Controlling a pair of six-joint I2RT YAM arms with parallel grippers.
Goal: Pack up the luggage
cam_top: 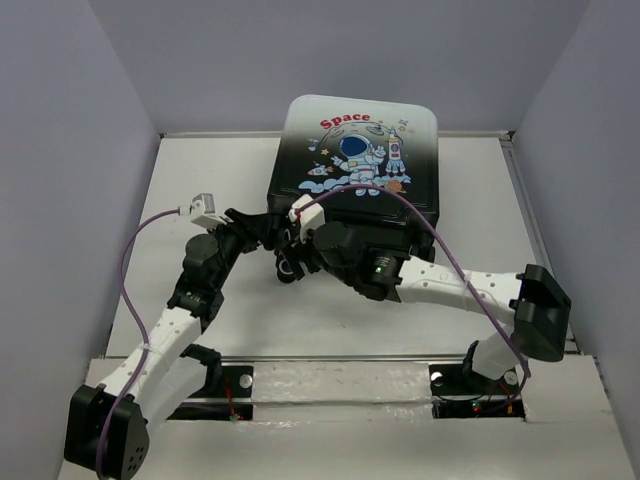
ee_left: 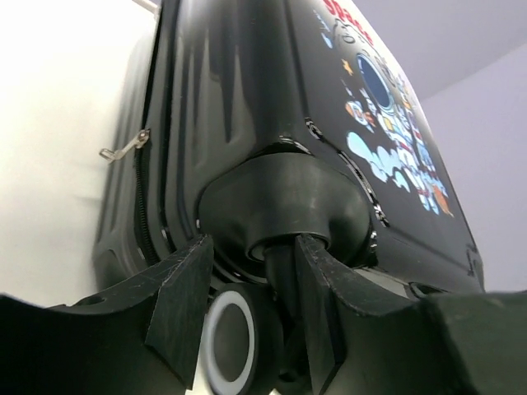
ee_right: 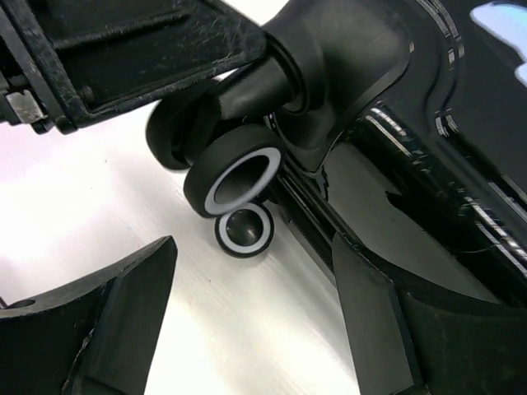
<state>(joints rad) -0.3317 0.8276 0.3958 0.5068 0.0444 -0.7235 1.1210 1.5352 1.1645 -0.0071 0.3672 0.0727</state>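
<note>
I see the luggage (cam_top: 360,150) lying shut at the far middle of the surface (cam_top: 200,180). Its astronaut print faces up, its top end is towards the back wall and its wheeled end is towards me. Both my arms reach in to its near left corner, the left arm from the left side and the right arm slanting across from its base on the right.

On the left wrist view, my left fingers (ee_left: 177,309) sit half spread around the corner wheel (ee_left: 235,339). One finger is by the side of the white-ringed wheel. The other is by the black stem that runs up into the round housing on the shell. They are still closing on that wheel and have not pinched it yet. A metal zip pull (ee_left: 123,150) sticks out from the zip line on the side of the shell.

On the right wrist view, my right fingers (ee_right: 123,313) are spread wide and hold nothing. They hang well above the surface, close to the same wheel, with bare white surface between them. The finger nearer the luggage is just beside the lower edge of the black shell, and I cannot tell whether it touches. One of the left fingers shows at the top of that view, lying along the wheel stem.
</note>
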